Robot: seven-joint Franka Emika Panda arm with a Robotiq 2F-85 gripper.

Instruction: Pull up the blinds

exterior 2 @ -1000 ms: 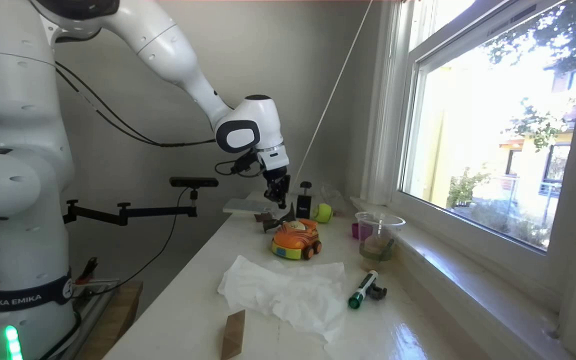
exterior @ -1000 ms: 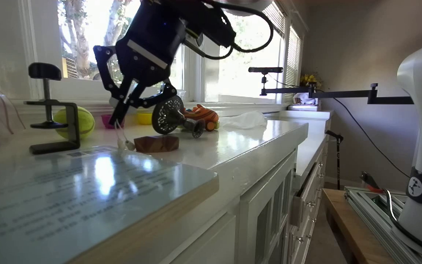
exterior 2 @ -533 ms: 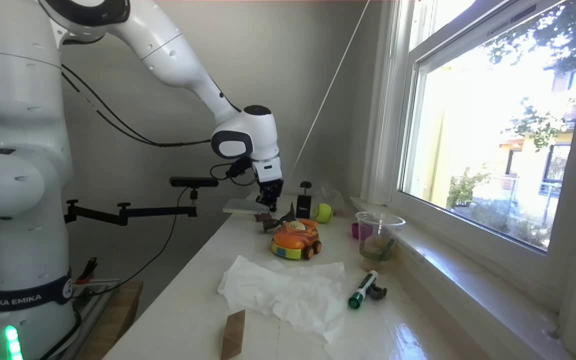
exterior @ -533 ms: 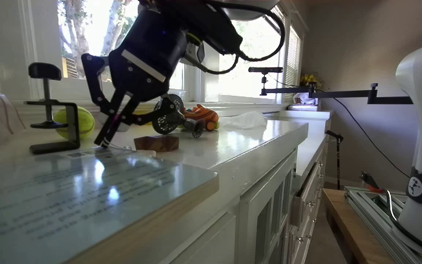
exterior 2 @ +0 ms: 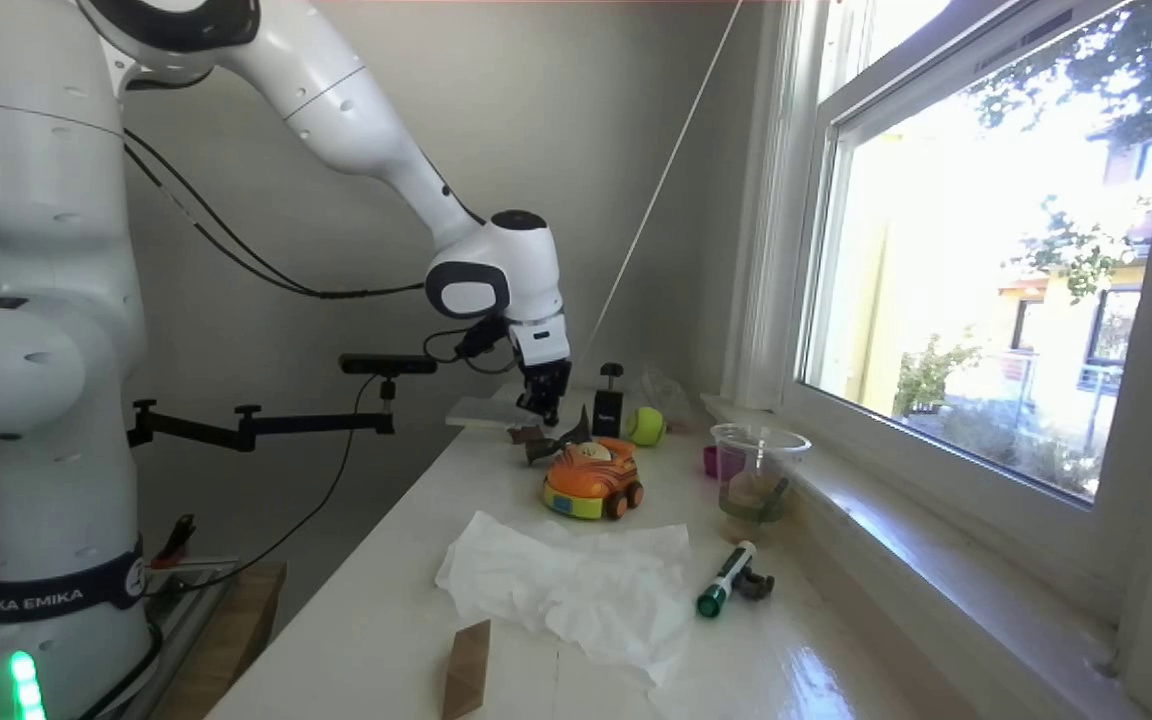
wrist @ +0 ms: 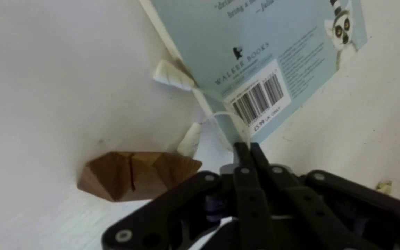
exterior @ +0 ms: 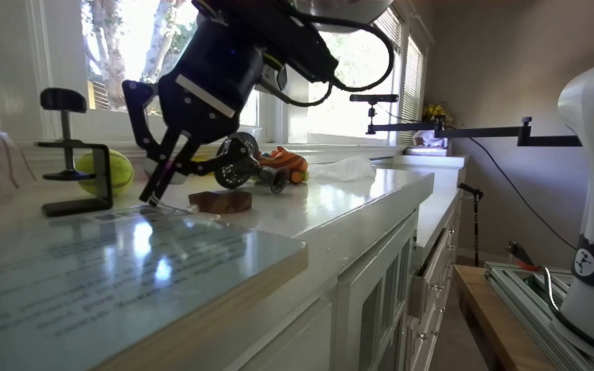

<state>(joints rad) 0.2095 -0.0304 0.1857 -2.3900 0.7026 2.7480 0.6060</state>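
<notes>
White slatted blinds (exterior: 391,26) show in an exterior view, high on the window, partly hidden by the arm. More slats cover the far window. A thin white cord (exterior 2: 663,185) slants down from the top toward my gripper in an exterior view. My gripper (exterior: 148,200) points down and is shut on the cord, low over the counter beside the book; it also shows in the wrist view (wrist: 247,145). Thin cord ends run from the fingertips to two white tassels in the wrist view: one tassel (wrist: 173,75) touches the book's edge, another tassel (wrist: 189,140) lies by a wooden piece.
A pale blue book (exterior: 137,288) lies under the fingertips. Near the gripper are a black clamp (exterior: 103,178), a tennis ball (exterior: 121,172), the brown wooden piece (exterior: 219,202), a metal horn-shaped object (exterior: 245,166) and an orange toy car (exterior 2: 591,480).
My gripper has moved down toward the book with the cord, then slightly back up. The tassels hung below the fingers and now lie on the counter.
</notes>
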